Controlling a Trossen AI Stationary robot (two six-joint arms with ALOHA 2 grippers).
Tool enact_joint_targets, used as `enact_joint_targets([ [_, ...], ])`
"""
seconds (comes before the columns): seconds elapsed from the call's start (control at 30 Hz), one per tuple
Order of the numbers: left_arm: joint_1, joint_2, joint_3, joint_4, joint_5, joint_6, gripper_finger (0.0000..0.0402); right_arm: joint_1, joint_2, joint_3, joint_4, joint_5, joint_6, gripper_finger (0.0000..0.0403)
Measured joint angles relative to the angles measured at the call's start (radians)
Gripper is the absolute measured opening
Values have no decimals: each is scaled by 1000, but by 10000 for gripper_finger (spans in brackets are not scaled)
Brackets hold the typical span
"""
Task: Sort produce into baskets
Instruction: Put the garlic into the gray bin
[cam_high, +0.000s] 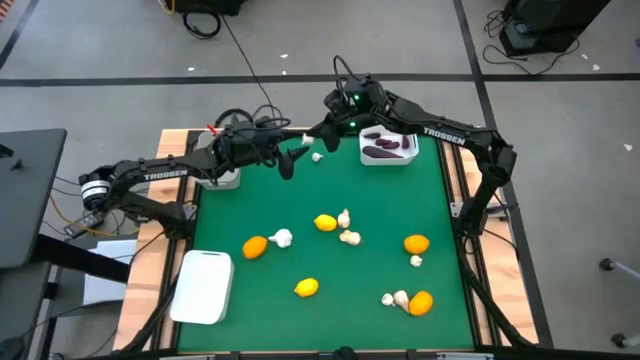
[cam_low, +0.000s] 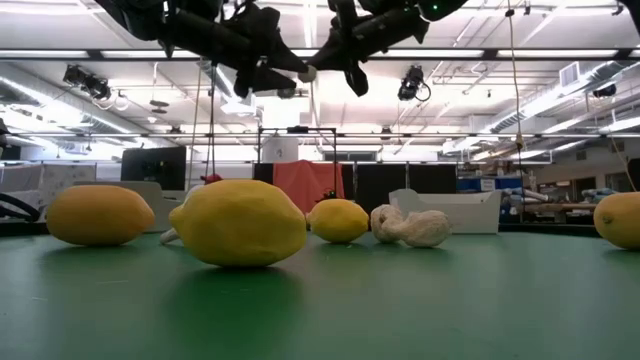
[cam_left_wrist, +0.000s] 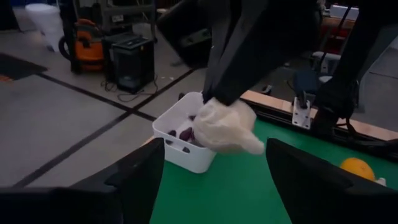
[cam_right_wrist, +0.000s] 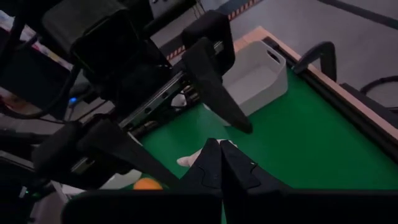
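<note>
A white garlic bulb (cam_left_wrist: 225, 127) hangs high over the table's far side with my right gripper (cam_right_wrist: 219, 155) shut on it. My left gripper (cam_left_wrist: 214, 168) is open just short of the bulb, one finger on each side and neither touching. Beyond them, at the far right, a white basket (cam_high: 388, 158) holds dark purple eggplants (cam_high: 385, 150). A second basket (cam_high: 224, 180) sits under my left arm at the far left. Oranges (cam_high: 255, 246), lemons (cam_high: 325, 222) and more garlic (cam_high: 283, 238) lie loose on the green mat. My right gripper pinches the top of the garlic bulb (cam_left_wrist: 214, 107) between its two fingers (cam_left_wrist: 249, 68). They slant down onto it from above, on the table's far side. The bulb hangs below the fingertips, lifted clear of the table.
A third white basket (cam_high: 203, 287) lies at the near left, partly off the mat. Loose fruit and garlic lie across the mat's middle and its near right (cam_high: 421, 302). The wooden table rim (cam_high: 455, 180) runs along both sides.
</note>
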Motion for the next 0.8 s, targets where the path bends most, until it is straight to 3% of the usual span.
enact_joint_targets([
  [0.57,0,0,0,47,-1,19,162,10,0,0,36,9,46,3],
  [0.8,25,-1,0,22,6,-64,114,10,11,0,39,14,76,57],
])
